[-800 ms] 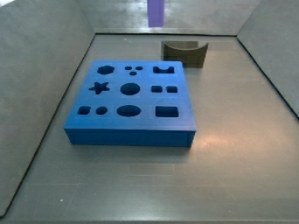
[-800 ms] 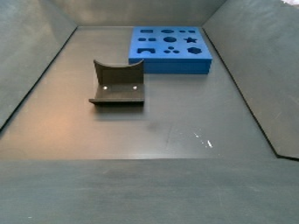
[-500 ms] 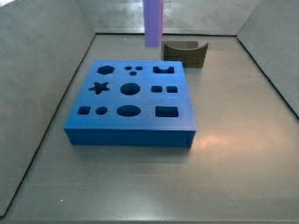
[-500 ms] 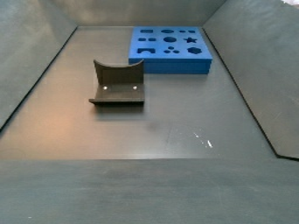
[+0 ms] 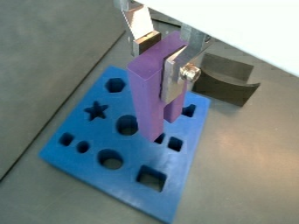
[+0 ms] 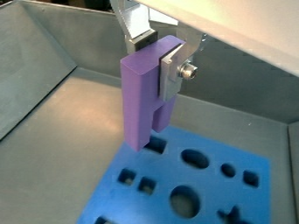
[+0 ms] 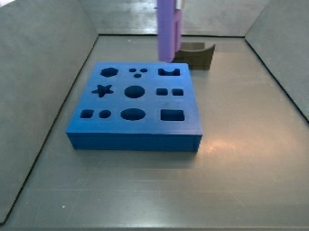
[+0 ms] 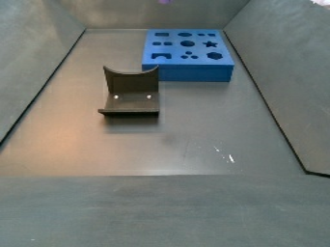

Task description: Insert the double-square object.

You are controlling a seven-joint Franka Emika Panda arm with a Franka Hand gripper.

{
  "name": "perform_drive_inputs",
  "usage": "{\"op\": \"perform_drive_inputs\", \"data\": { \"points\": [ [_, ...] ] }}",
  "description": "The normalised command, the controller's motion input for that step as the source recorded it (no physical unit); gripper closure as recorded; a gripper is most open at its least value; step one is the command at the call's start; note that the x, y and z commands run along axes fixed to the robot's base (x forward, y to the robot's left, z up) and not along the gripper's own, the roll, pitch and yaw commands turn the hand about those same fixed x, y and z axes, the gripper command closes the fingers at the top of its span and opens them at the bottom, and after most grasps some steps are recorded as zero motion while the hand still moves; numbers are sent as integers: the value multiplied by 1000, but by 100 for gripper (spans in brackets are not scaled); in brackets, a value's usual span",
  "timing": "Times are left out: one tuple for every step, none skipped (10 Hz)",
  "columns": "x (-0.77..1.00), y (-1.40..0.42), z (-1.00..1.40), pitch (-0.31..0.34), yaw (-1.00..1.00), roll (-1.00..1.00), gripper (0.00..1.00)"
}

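Note:
The double-square object (image 5: pixel 155 92) is a tall purple peg hanging upright in my gripper (image 5: pixel 158 54). The silver fingers (image 5: pixel 176 74) clamp its top end from both sides in both wrist views; it also shows in a wrist view (image 6: pixel 146 96) with its two legs pointing down. In a side view the peg (image 7: pixel 168 32) hangs over the far edge of the flat blue board (image 7: pixel 133 140), its lower end a little above the notch-shaped hole. The gripper itself is above the frame in both side views. The board also shows in the wrist views (image 5: pixel 131 188) (image 6: pixel 216 188).
A dark grey-brown block with a curved notch (image 7: pixel 196 54) stands just behind the board; it also shows in a side view (image 8: pixel 130 92) and in a wrist view (image 5: pixel 228 79). The blue board (image 8: pixel 188 73) lies in a grey walled bin.
The peg has come down from the top of the side view and shifted slightly right, now hanging low over the board's far edge. Board and block have not moved.

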Motion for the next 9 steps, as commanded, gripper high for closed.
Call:
{"op": "perform_drive_inputs", "data": {
  "points": [
    [423,474,-117,183,-263,-187,100],
    [406,391,-163,219,-411,-104,100],
    [289,226,-183,184,-663,-63,100],
    [0,46,-323,117,-969,0,100],
    [0,0,-349,99,-1000,0,100],
    [0,0,-426,37,-1000,0,100],
    [0,0,-517,0,-1000,-11,100],
    [0,0,-466,0,-1000,-20,100],
    [0,0,-480,0,-1000,-14,100]
  ]
}}
